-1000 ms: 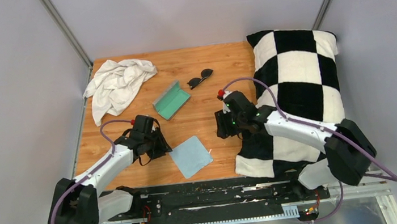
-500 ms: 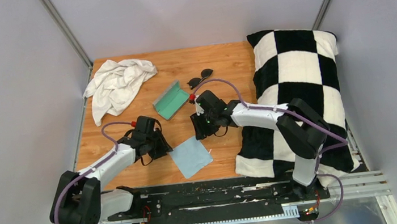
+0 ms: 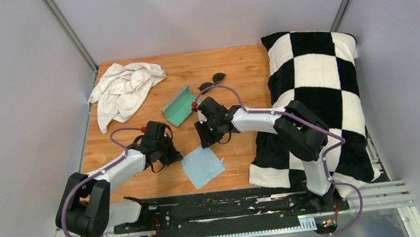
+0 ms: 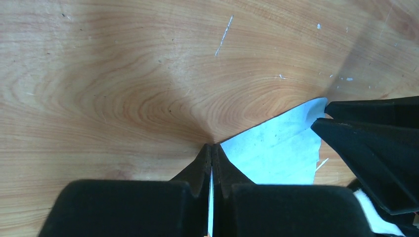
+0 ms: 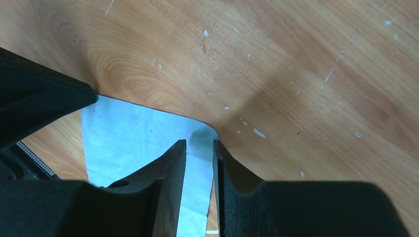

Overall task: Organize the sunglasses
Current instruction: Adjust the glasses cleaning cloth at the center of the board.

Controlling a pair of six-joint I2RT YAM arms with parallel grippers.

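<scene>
The sunglasses (image 3: 219, 76) lie at the back of the wooden table, partly crossed by the right arm's cable. Beside them the grey case (image 3: 177, 105) lies open, showing its teal lining. A light blue cloth (image 3: 202, 166) lies flat near the front. My left gripper (image 3: 174, 157) is shut on the cloth's left corner (image 4: 276, 153), and a strip of blue shows between its fingers (image 4: 211, 145). My right gripper (image 3: 204, 140) is at the cloth's far corner. Its jaws (image 5: 199, 143) stand slightly apart, straddling the cloth's rounded corner (image 5: 133, 133).
A crumpled white towel (image 3: 124, 89) lies at the back left. A black-and-white checkered pillow (image 3: 315, 81) covers the table's right side. Grey walls close in the table at the back and on both sides.
The right arm swung left from the pillow's edge to the cloth's far corner, its jaws narrowing. The left gripper closed on the cloth's left corner.
</scene>
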